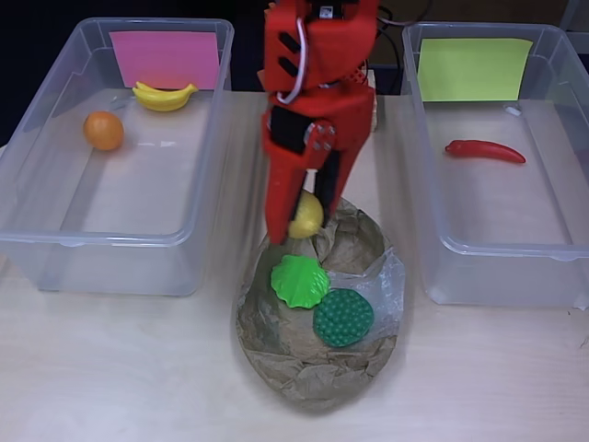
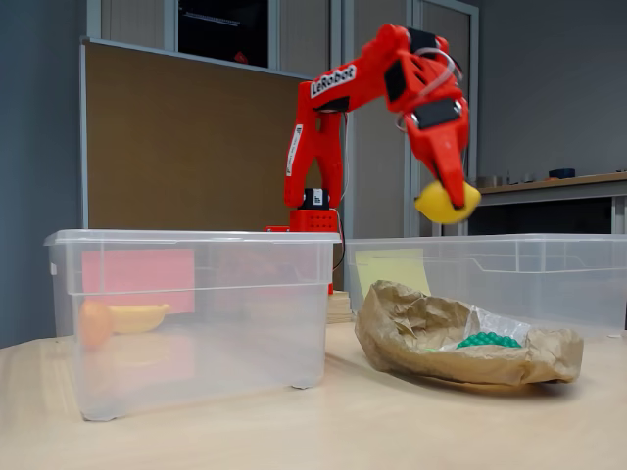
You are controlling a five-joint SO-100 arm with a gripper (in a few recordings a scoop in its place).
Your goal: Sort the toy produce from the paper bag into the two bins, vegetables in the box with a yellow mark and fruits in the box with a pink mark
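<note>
My red gripper [image 1: 299, 221] [image 2: 453, 201] is shut on a yellow lemon [image 1: 308, 217] [image 2: 446, 205], held in the air above the crumpled paper bag [image 1: 276, 331] [image 2: 421, 333]. In the bag lie a green leafy vegetable [image 1: 299, 281] and a dark green bumpy one [image 1: 343, 317] [image 2: 487, 340]. The bin with the pink mark [image 1: 166, 57] [image 2: 137, 269] holds an orange [image 1: 103, 130] [image 2: 94, 323] and a banana [image 1: 164, 96] [image 2: 137, 316]. A red chili pepper [image 1: 485, 150] lies in the bin with the yellow mark [image 1: 474, 69] [image 2: 390, 266].
The pink-marked bin [image 1: 55, 244] stands left of the bag and the yellow-marked bin [image 1: 497, 249] right of it in the overhead view. The arm's base [image 2: 313, 211] rises behind, between the bins. Bare wooden table [image 1: 120, 368] lies in front.
</note>
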